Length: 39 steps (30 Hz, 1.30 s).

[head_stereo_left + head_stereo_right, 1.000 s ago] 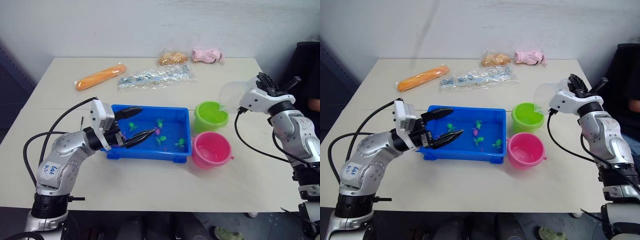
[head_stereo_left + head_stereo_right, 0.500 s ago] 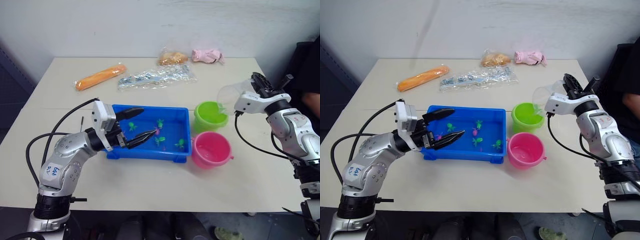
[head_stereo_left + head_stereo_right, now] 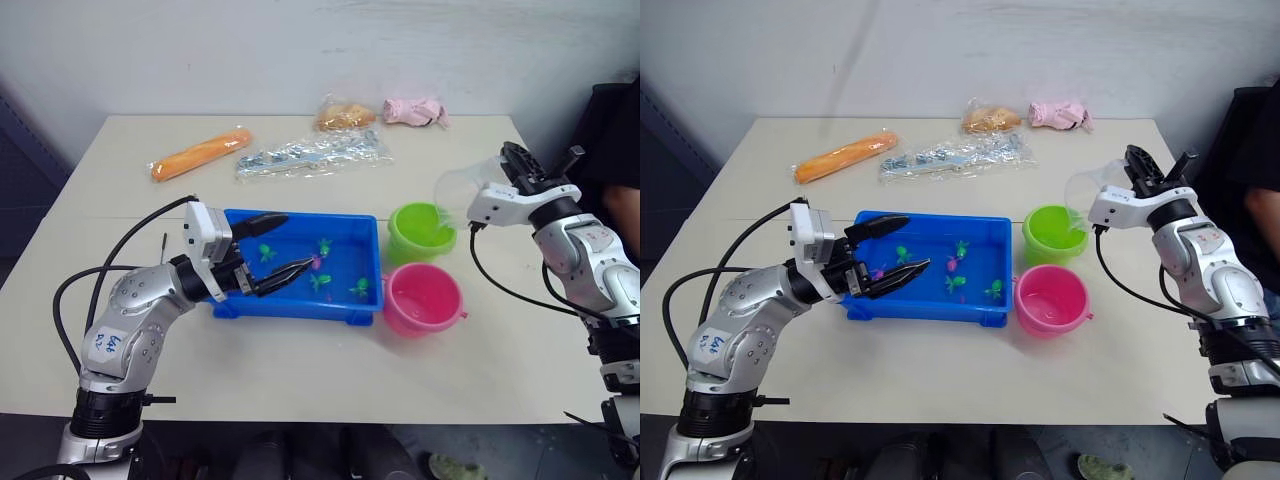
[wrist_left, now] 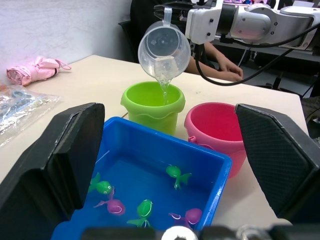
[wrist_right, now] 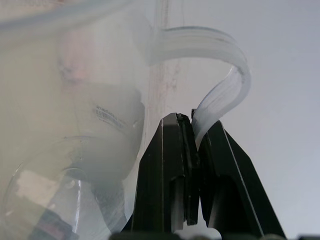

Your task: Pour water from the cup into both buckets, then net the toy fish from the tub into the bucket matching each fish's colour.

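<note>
Blue rectangular plastic tub [image 3: 300, 268] lies under the left gripper [image 3: 277, 247], whose ribbed black fingers are spread wide apart above tiny green and pink toy fish [image 4: 144, 207]. Beside it stand a lime-green round pail [image 3: 422, 232] and a glossy pink pail [image 3: 423, 298]. Right gripper [image 5: 187, 145] pinches the thin handle of the clear translucent cup [image 4: 164, 49] — tilted, water streaming into the green pail.

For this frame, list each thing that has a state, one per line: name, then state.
Clear plastic measuring cup: tilted, water streaming from its spout.
Lime green bucket: upright, catching the stream.
Pink bucket: upright.
Blue rectangular tub: holds water and green and pink toy fish.
Right gripper: shut on the cup's handle.
Left gripper: open over the tub.
</note>
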Each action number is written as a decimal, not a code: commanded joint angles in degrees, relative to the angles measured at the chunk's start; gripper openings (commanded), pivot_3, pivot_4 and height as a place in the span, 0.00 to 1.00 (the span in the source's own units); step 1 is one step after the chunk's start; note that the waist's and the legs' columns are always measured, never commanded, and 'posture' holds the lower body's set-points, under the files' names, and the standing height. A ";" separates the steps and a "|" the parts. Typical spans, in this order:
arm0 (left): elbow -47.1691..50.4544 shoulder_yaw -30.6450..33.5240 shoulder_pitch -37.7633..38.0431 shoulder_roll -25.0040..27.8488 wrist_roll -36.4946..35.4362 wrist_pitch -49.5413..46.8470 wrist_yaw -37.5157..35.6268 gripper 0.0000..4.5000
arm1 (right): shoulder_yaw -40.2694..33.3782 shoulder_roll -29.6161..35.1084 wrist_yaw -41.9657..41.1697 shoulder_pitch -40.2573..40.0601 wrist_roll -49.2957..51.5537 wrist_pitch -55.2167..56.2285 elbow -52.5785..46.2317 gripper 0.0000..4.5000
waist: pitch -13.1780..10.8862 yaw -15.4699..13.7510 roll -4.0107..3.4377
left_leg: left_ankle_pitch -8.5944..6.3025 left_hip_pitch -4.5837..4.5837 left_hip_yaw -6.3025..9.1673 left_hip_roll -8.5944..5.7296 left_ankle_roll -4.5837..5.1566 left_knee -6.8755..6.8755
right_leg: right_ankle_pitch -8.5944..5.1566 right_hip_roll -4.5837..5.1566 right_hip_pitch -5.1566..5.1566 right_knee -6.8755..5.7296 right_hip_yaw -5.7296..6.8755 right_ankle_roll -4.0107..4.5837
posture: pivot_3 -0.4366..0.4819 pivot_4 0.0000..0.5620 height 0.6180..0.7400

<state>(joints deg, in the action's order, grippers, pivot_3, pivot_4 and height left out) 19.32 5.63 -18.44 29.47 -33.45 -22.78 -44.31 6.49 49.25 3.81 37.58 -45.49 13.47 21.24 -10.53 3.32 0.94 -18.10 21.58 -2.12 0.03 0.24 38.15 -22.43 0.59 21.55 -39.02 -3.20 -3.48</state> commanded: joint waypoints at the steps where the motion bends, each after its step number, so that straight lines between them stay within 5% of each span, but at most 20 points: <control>1: 0.67 0.21 0.00 -0.10 0.12 1.24 -0.24 1.00 | -0.19 1.63 2.15 2.04 -0.61 0.74 0.31 0.01 | 0.00 -0.01 0.00 | 0.00 0.00 0.00 0.00 0.00 0.00 | 0.00 0.00 0.00 0.00 0.00 0.00 | 0.48 0.27 1.00; 19: 0.41 0.40 -0.30 0.16 -0.03 1.02 -0.61 1.00 | 0.55 0.65 2.56 2.52 1.15 1.90 2.95 0.01 | 0.00 0.10 0.00 | 0.01 0.00 -0.01 0.00 0.00 0.01 | 0.00 0.00 0.00 -0.02 0.00 0.00 | 0.48 0.27 1.00; 32: 0.03 0.62 -0.71 0.85 -1.89 -0.82 -2.51 1.00 | -8.39 -3.84 -9.49 -3.22 23.06 -0.85 -2.15 0.01 | 0.00 -0.09 0.00 | 0.03 -0.01 0.00 0.00 0.00 0.03 | 0.00 0.00 -0.03 -0.03 0.00 0.00 | 0.48 0.27 1.00; 39: 1.17 -0.66 -1.76 2.44 -4.97 -3.96 -7.15 1.00 | -20.17 -9.25 -22.23 -7.54 46.35 -15.22 -6.85 0.01 | 0.00 -0.09 0.00 | 0.03 -0.02 0.00 0.00 0.01 0.04 | 0.00 -0.01 -0.05 -0.06 0.01 0.00 | 0.48 0.27 1.00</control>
<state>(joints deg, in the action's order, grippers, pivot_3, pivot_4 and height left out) 18.15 5.52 -19.65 30.38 -35.97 -25.50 -48.83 -6.10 41.04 -13.88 31.51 -10.41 5.46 18.56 -10.53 3.23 0.95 -18.07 21.57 -2.11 0.04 0.25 38.19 -22.43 0.58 21.50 -39.09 -3.19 -3.48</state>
